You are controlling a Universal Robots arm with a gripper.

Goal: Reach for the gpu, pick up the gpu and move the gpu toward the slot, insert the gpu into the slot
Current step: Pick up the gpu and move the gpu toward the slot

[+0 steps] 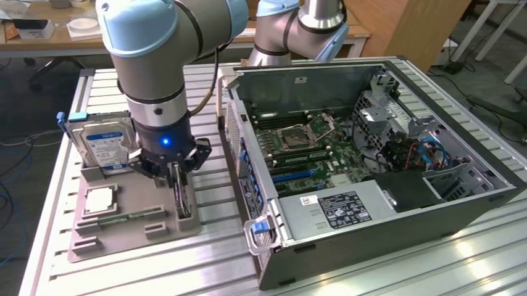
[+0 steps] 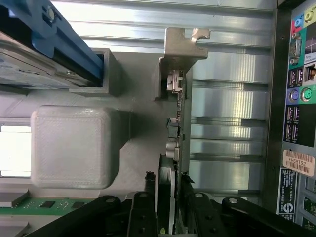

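The pincer (image 2: 168,181) was found astride the gpu (image 2: 177,123); it had closed on the card. A skewed hold would have risked jamming.

Thin dark gpu card (image 1: 184,203): standing on edge in grey plastic holder (image 1: 115,239)
Silvery end bracket (image 2: 180,47): fixed at 1 end

Silver-grey tube arm (image 1: 157,92), pale blue joint caps (image 1: 136,21), black cable (image 1: 216,68) down the side. Black wrist band (image 1: 152,132) with blue light (image 1: 165,142). Black gripper (image 1: 180,206), bolted link bars (image 2: 89,215).
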